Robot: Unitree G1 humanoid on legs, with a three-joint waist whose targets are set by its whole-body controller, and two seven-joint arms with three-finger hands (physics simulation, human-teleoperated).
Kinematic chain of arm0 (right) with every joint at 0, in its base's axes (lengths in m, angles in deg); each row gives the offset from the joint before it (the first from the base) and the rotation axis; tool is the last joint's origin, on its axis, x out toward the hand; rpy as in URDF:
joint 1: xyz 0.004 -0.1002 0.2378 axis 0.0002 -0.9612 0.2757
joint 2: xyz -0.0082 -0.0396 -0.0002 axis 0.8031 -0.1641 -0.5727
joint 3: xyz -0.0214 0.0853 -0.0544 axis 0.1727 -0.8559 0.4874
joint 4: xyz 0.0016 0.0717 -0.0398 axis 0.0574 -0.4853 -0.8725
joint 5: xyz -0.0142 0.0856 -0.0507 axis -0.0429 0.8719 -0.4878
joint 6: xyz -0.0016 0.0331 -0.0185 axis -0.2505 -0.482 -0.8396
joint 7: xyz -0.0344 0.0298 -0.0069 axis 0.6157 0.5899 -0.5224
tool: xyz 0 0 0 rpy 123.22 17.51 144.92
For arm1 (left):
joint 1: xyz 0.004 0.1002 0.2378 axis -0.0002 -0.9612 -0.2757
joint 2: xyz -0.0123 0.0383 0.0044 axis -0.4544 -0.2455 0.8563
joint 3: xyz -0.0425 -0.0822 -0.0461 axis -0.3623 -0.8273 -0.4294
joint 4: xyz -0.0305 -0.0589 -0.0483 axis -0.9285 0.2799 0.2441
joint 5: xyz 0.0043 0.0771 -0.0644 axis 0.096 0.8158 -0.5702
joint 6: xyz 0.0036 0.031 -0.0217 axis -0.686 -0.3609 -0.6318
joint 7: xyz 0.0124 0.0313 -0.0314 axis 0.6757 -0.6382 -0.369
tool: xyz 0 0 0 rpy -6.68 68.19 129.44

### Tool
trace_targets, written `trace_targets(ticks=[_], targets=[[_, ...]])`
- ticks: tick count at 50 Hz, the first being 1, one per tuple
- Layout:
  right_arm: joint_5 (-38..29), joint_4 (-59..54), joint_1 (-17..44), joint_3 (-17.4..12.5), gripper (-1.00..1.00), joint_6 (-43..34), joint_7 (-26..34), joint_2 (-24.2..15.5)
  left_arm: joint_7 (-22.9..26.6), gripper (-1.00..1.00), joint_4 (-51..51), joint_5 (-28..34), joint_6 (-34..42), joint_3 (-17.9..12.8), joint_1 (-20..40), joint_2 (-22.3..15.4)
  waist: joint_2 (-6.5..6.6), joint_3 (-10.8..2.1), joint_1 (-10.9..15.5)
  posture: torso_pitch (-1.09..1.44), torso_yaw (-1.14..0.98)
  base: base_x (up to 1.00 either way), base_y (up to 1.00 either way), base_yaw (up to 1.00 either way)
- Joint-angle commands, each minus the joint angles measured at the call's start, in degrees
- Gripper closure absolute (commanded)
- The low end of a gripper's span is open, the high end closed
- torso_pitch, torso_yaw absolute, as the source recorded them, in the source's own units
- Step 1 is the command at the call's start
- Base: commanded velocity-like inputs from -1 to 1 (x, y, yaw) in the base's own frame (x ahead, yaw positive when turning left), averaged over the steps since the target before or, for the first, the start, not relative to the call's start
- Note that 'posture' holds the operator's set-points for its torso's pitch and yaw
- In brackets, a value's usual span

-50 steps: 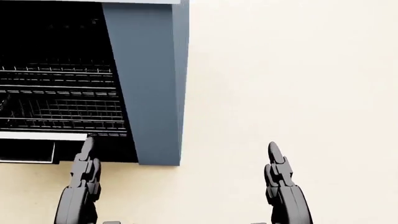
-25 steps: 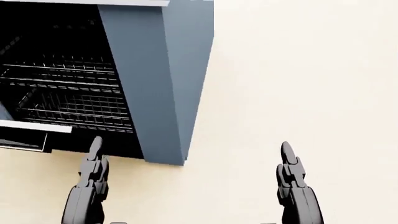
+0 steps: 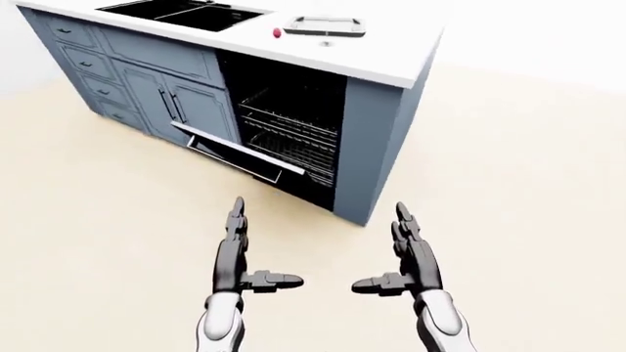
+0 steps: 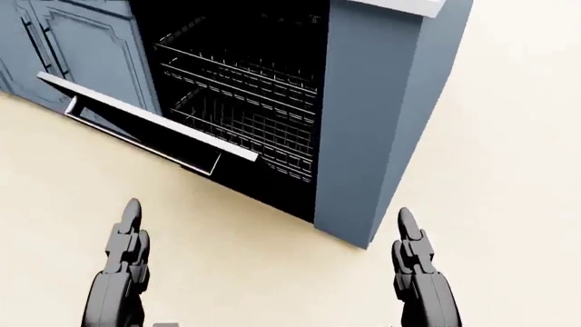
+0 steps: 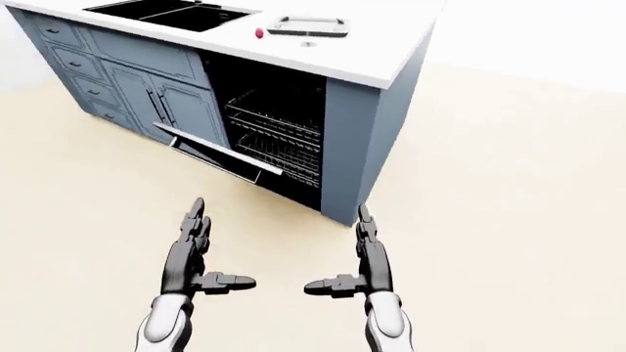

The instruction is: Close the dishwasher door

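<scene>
We stand short of the open dishwasher door (image 3: 235,152), both hands empty.

The door hangs dropped open at about 11 o'clock from our left hand (image 3: 235,258), its racks (image 3: 290,139) showing in the kitchen island (image 3: 387,139). Our left hand and right hand (image 3: 411,257) are spread, fingers straight, thumbs inward, gripping nothing and well apart from the door. We judge the risk to be stepping in off-line and catching the door's outer edge from above, pushing it down rather than lifting it shut.

I see the dishwasher door (image 3: 240,152) hanging open left of the racks (image 3: 290,137), sink (image 3: 186,15) on the surface (image 3: 391,51) above.
</scene>
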Motion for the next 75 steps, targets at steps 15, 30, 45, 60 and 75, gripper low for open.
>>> trace_targets(ticks=[15, 30, 45, 60, 75], targets=[[0.0, 3.1, 0.5, -0.4, -1.0, 1.8, -0.2, -0.3, 0.2, -1.0, -1.9, -0.1, -1.9, 0.6, 1.0, 0.2, -5.91, -0.56, -1.6, 0.0, 0.0, 0.0, 0.0, 0.55], [-0.2, 3.4, 0.6, -0.1, -1.0, 1.3, -0.1, -0.2, 0.3, -1.0, -2.5, 0.0, -1.6, 0.9, 0.6, 0.3, 1.84, -0.56, -0.7, 0.0, 0.0, 0.0, 0.0, 0.55], [0.0, 4.0, 0.3, -0.1, -1.0, 1.1, 0.0, -0.2, 0.2, -1.0, -2.3, 0.0, -1.6, 0.8, 0.9, 0.3, -5.97, -0.21, -1.7, 0.0, 0.0, 0.0, 0.0, 0.56], [0.2, 3.9, 0.1, -0.1, -1.0, 1.3, 0.1, -0.2, 0.2, -1.0, -2.2, -0.1, -1.8, 0.8, 0.8, 0.3, 1.79, -0.68, -0.8, 0.0, 0.0, 0.0, 0.0, 0.56], [0.1, 4.1, 0.1, 0.2, -1.0, 0.8, 0.1, -0.2, 0.3, -1.0, -1.9, 0.0, -2.1, 0.9, 0.7, 0.3, -5.62, -0.46, -1.8, 0.0, 0.0, 0.0, 0.0, 0.55]])
